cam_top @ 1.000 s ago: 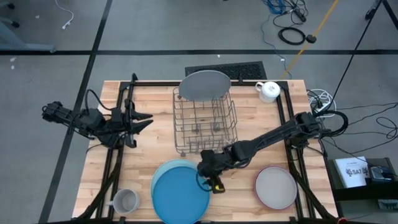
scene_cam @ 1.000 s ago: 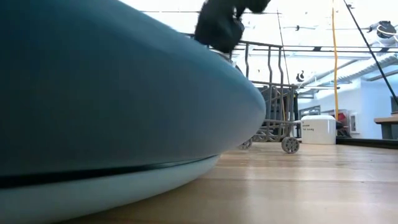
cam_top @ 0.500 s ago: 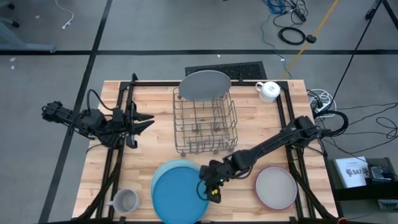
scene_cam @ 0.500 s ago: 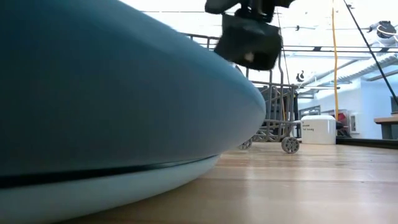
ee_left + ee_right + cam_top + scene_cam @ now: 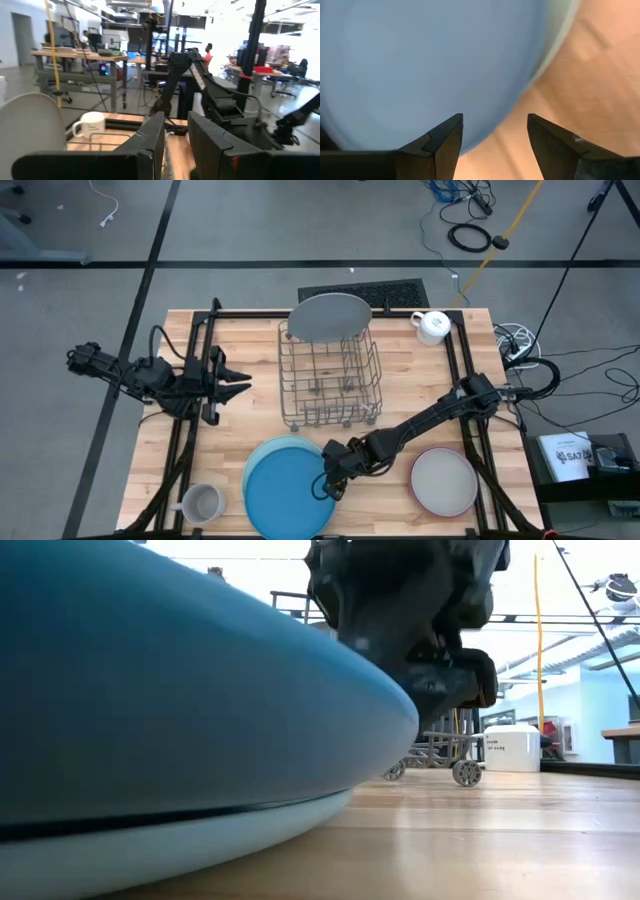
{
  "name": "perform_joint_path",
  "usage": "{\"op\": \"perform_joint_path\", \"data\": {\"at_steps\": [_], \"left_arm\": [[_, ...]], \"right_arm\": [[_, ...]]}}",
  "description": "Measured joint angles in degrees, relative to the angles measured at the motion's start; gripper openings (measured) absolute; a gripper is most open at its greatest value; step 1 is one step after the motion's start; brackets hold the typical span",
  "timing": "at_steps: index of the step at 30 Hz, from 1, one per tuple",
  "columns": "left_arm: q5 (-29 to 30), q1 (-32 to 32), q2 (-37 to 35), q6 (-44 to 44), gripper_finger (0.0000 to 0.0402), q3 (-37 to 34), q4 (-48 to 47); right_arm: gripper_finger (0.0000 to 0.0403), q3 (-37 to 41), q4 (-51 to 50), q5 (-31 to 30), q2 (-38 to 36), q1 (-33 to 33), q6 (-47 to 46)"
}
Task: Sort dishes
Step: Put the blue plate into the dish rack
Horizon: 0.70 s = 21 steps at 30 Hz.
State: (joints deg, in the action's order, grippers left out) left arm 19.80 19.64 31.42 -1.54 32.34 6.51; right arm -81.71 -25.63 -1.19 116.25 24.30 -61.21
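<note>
Hovering right hand [image 5: 326, 486], fingers spread

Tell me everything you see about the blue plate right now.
The blue plate is round, flat, smooth and glossy, lying level at the table's near edge. It is stacked on a light blue plate whose rim shows beneath. The right tool is at its right rim, fingers open, not gripping it.

High view: directly overhead, whole table [image 5: 250, 380]. Low view: table-level, pressed against the blue plate [image 5: 150, 720]. Right wrist view: close above that plate [image 5: 420, 65], rim between its open jaws. Left wrist view: faces across the room.
</note>
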Motion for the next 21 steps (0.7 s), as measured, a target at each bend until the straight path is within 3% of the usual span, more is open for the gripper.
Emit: {"op": "perform_joint_path", "data": {"at_steps": [21], "left_arm": [[-3.8,0.0,4.2,-5.6,0.0087,0.0,0.5]], "right_arm": [[0.0196,-0.1,1.5,0.7,2.6,-0.4,-3.5]]}}
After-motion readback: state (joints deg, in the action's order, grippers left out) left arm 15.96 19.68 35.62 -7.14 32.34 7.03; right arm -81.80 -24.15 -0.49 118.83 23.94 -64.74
